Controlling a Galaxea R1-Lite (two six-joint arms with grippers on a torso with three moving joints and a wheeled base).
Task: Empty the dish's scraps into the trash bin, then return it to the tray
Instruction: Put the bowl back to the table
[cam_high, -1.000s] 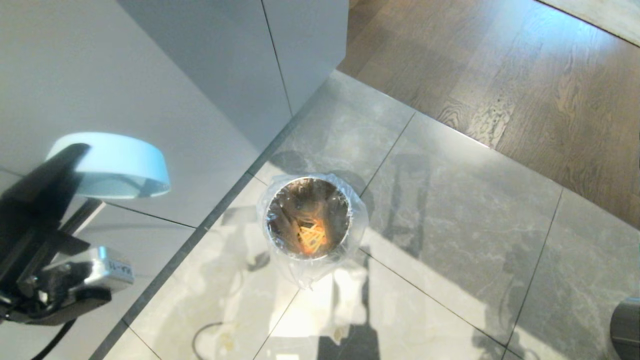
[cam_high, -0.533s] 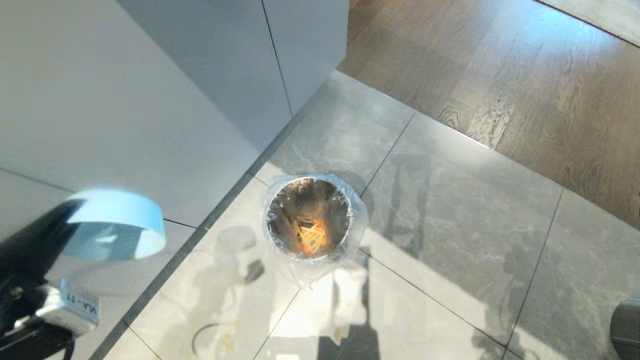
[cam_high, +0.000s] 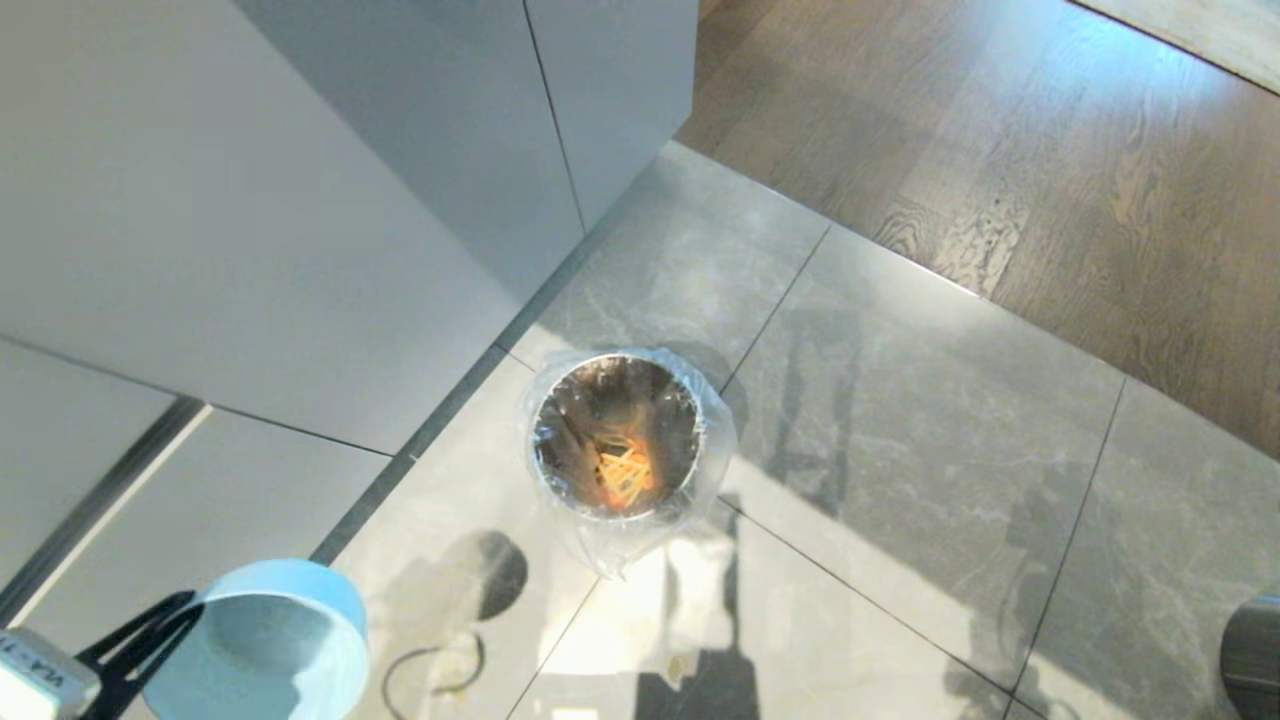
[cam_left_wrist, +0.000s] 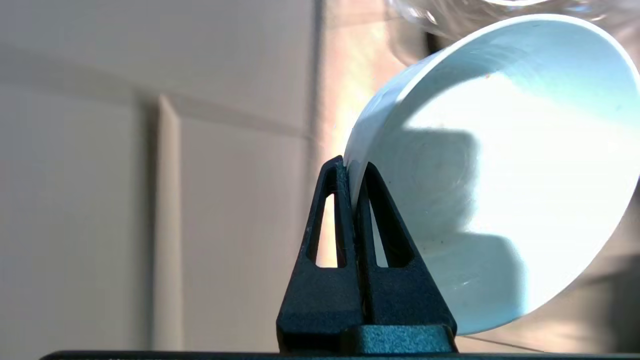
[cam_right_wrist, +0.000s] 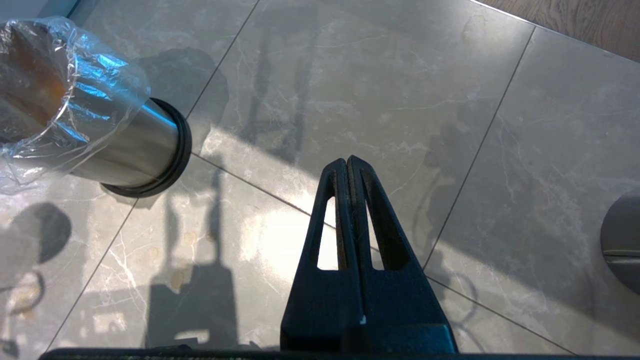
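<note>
So the left gripper (cam_left_wrist: 351, 167) is clamped on the rim of the dish (cam_high: 262, 642), one finger inside the bowl and one outside. In the head view the dish sits down in the near-left corner, its open side facing up toward the camera, and the inside looks bare (just a shadow across it). The black fingers (cam_high: 140, 640) come in from its left side.

The trash bin (cam_high: 617, 437) stands on the floor well to the right of the dish and farther away, nowhere near touching it. Its clear bag is folded over the rim, and you can see orange and yellow scraps (cam_high: 624, 472) lying at the bottom.

The floor is glossy grey stone tile (cam_high: 900, 420) with strong sun patches and shadows, turning to brown wood planks (cam_high: 1050, 150) at the far right. White cabinet fronts (cam_high: 300, 200) fill the left and far side.

The left wrist view is the one that shows the pinch on the rim up close. The right wrist view shows the right gripper (cam_right_wrist: 348, 162) pressed closed on nothing, hanging over bare tile, plus the bin's steel side and black base ring (cam_right_wrist: 177, 150), which the head view can't see.
</note>
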